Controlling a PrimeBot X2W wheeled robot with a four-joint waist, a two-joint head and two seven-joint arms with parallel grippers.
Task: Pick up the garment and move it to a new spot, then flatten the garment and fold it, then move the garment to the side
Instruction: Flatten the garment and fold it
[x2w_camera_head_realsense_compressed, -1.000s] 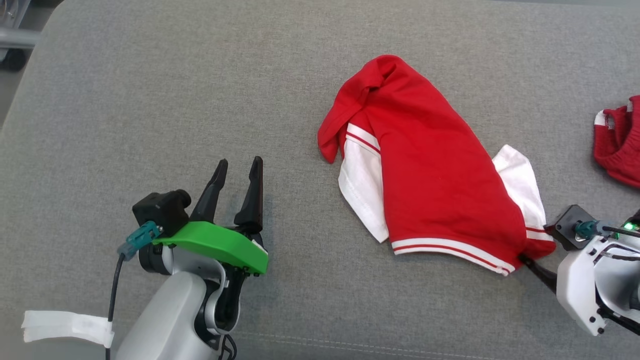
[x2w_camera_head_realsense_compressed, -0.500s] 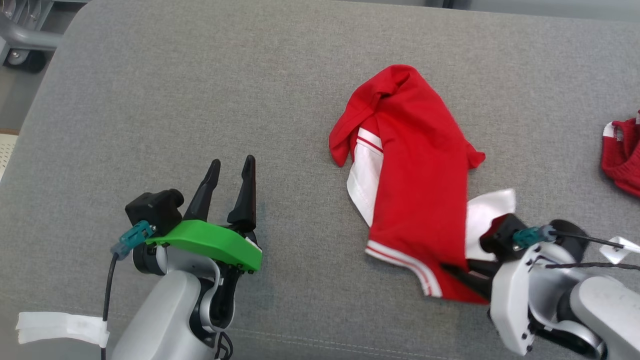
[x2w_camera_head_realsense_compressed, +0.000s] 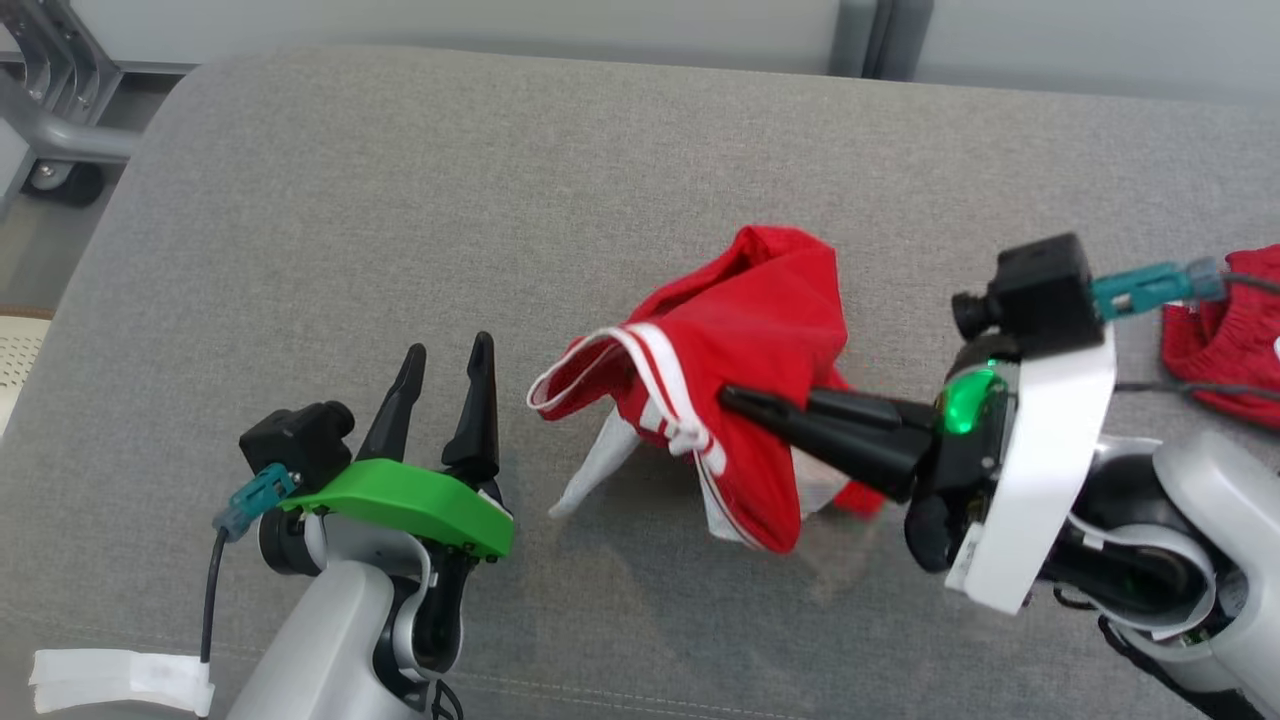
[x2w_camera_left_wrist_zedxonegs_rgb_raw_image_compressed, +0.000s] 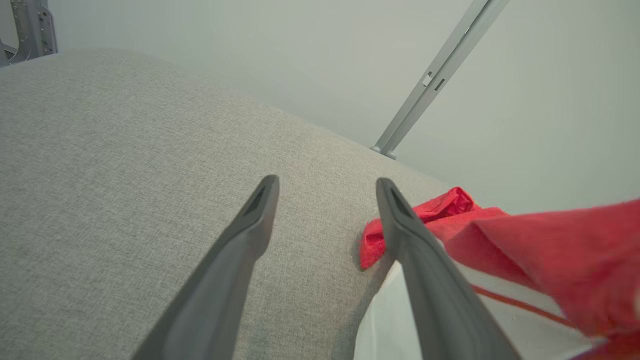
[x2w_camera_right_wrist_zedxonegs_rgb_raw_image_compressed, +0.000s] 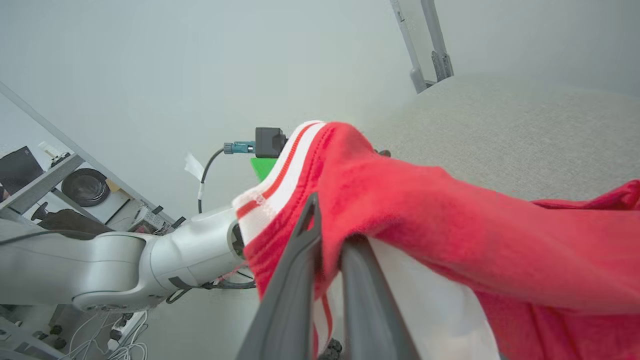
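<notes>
Pinching a fold of the garment tight in the right gripper, over the middle of the grey cushion. Holding it bunched and partly lifted, with the far end seeming to rest on the cushion and the lower folds dangling above a faint shadow. Showing mostly red cloth, crumpled into a peaked heap, with a white band carrying a red stripe looping along the edge toward the left and a white panel drooping to a point beneath. Draping, in the right wrist view, over both dark fingers, red on top and white underneath, with striped trim curling at the upper left of the cloth. Hovering the left gripper just beside the white tip, fingers parted around nothing and pointing up the cushion. Catching, in the left wrist view, red and white cloth right by one finger, not between the two. Lying well apart near the right edge, a second red piece.
</notes>
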